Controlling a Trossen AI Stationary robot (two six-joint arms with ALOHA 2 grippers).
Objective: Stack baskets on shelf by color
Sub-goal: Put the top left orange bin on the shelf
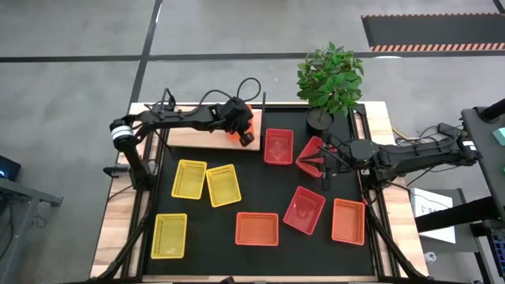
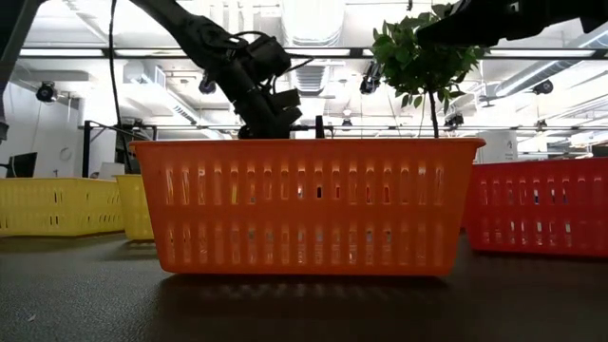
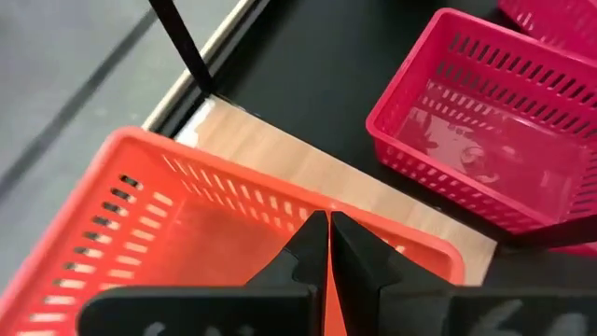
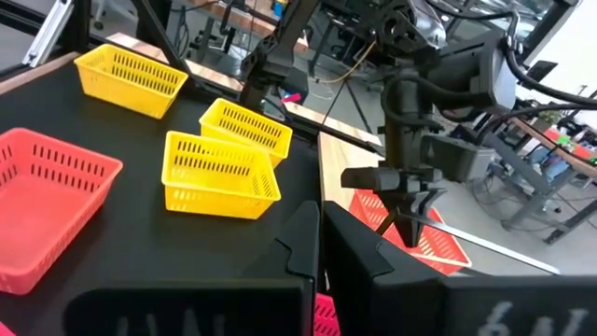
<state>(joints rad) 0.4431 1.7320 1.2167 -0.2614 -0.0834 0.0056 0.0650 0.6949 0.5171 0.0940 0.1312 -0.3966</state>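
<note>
In the high view the left gripper (image 1: pixel 246 136) hides most of the orange basket (image 1: pixel 241 131) beneath it on the shelf (image 1: pixel 197 136) (only slivers show); the low view's nearest orange basket (image 2: pixel 309 204) blocks the table behind it.

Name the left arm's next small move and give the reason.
Probably open the left claw: it is shut on nothing, over the orange plastic mesh basket, which looks to sit on the light-wood shelf board. The right claw is shut on nothing, above a pinkish-red mesh basket.
</note>
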